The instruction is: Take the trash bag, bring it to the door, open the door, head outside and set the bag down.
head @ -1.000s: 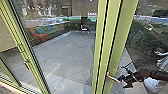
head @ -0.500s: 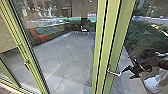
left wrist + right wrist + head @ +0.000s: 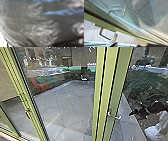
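Backing off the handle now, and you've got daylight between the right gripper (image 3: 135, 115) and that metal door handle (image 3: 115, 116)! Half a second ago its tip was right at the handle's end; now it sits apart, near it, over on the right side of your head view. The lever lies flatter too, where a second ago it sloped down steeply. Your right gripper's fingers stand apart, with nothing clamped between them.

Over to the left arm: the trash bag (image 3: 43, 30) is right up against your left wrist camera, see-through plastic with crumpled pale stuff and streaks of blue. What the left gripper is doing, apart or together, you can't tell from here.

Watch your edges! The green door frame (image 3: 102, 92) runs upright just beside the handle, and over on the left there's the other green frame (image 3: 23, 98) with its own handle (image 3: 27, 114). Between those two uprights you're looking through glass at paving (image 3: 65, 104), running back toward the orange seat (image 3: 37, 85) with teal cushions (image 3: 41, 80). Out beyond the right gripper, a hedge (image 3: 147, 84) borders the paving. In your right wrist view the handle stands off its frame, its loop bending back toward the door edge.
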Controlling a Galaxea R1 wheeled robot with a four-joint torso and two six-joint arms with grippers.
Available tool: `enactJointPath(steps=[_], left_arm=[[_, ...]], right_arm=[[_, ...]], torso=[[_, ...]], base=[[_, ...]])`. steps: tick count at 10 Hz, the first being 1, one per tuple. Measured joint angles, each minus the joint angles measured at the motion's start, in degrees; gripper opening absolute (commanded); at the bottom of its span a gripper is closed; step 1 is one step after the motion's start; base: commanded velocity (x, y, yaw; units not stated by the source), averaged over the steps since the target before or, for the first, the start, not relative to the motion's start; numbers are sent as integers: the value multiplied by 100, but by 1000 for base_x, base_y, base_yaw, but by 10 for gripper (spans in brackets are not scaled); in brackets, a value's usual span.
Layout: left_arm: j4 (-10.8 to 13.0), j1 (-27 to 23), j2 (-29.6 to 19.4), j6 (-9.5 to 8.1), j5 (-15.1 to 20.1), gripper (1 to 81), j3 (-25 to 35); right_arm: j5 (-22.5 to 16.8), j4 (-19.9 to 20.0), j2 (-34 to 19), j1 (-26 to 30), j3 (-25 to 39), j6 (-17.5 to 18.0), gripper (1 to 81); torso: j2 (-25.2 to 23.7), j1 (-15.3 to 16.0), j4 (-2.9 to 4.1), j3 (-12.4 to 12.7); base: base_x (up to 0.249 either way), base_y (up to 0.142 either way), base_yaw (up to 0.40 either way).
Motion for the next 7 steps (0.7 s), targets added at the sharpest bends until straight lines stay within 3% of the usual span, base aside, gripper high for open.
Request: enactJointPath(steps=[2,4,5,6,7], left_arm=[[0,0,2,-1,0,10,0],[0,0,2,0,5,10,0],[0,2,9,-1,5,10,0],[0,7,17,0,5,10,0],[0,2,35,-1,5,10,0]], right_arm=[[-367,-934,-118,113,6,-78,811],[-1028,-1830,-229,436,137,-180,811],[-1251,-2033,-236,560,229,-235,811],[-1623,-2619,-199,628,467,-345,811],[-1932,-2946,-239,647,580,-401,811]], torso=[[2,4,0,0],[2,6,-2,0],[2,6,-41,0],[2,9,-144,0],[2,9,-252,0]], base=[[0,0,0],[0,0,0],[0,0,0],[0,0,0],[0,0,0]])
